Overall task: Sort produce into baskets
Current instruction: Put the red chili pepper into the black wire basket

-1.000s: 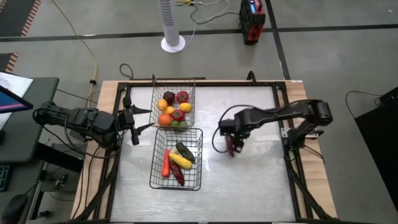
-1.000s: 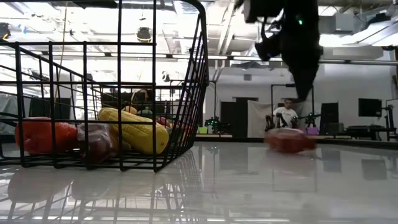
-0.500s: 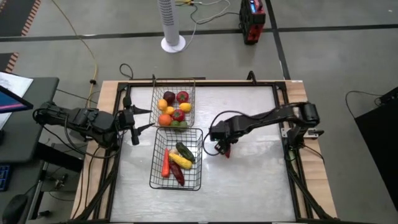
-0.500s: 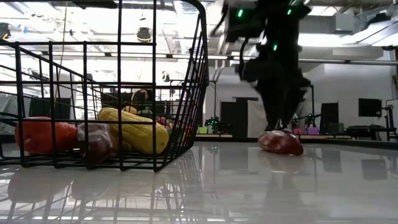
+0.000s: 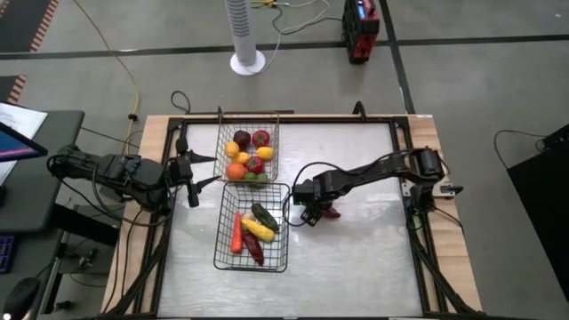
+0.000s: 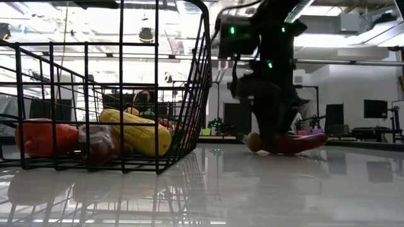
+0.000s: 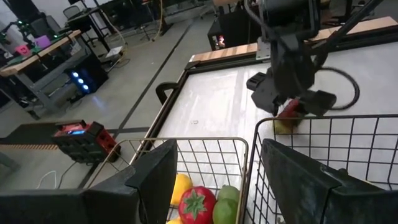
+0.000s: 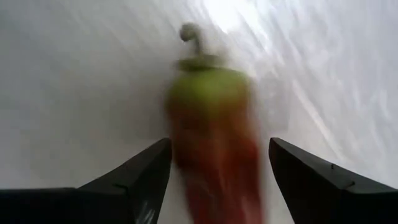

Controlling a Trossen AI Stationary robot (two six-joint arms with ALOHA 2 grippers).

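A long red pepper with a green cap [image 5: 332, 212] [image 8: 214, 143] lies on the white table, right of the near basket [image 5: 286, 233]. My right gripper [image 5: 317, 212] [image 8: 219, 152] points down over it, open. One finger stands on each side of the pepper, with a gap on both sides. In the low view the gripper's fingers stand in front of the pepper [image 6: 297, 143]. The near basket holds long pieces. The far basket [image 5: 220, 151] holds round ones. My left gripper [image 5: 191, 180] [image 7: 217, 186] waits open at the table's left edge, beside the baskets.
The two wire baskets stand end to end left of the table's middle, the near one's right wall [image 6: 201, 88] close to my right gripper. Bare white table lies right of and nearer than the pepper. A black frame [image 5: 404, 156] rims the table.
My right gripper has come down and toward the table's left, to the pepper, rolling its wrist a little; its fingers now straddle the pepper. The pepper has turned on the table and now shows its length to the low view.
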